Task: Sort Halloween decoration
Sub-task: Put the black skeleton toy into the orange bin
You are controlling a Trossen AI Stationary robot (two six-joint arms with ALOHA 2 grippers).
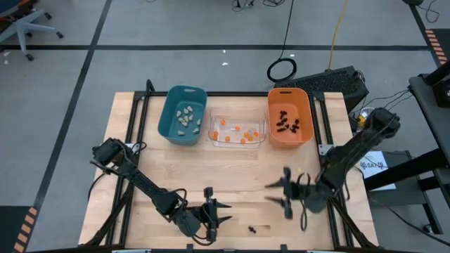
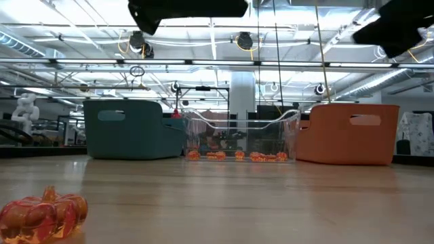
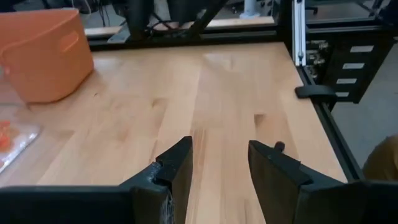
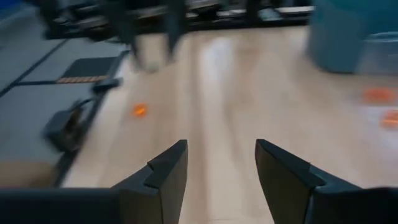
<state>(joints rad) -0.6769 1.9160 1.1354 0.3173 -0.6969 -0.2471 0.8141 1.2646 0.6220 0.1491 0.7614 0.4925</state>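
Note:
Three bins stand in a row at the table's far side. The teal bin (image 1: 183,116) holds pale lumps, the clear bin (image 1: 237,131) small orange trinkets, and the orange bin (image 1: 290,118) black spidery ones. A black spidery trinket (image 1: 253,228) lies loose near the front edge. An orange pumpkin trinket (image 2: 41,215) rests on the wood close to the low camera, and the right wrist view shows an orange trinket (image 4: 139,110). My left gripper (image 1: 226,213) hovers open and empty near the front edge, left of the spidery trinket. My right gripper (image 1: 271,193) is open and empty to its right, pointing left.
Black frame rails (image 1: 140,105) run along the table's edges. A dark clamp (image 3: 317,92) sits on the right rail. Bare wood (image 1: 211,169) lies between the bins and the two grippers.

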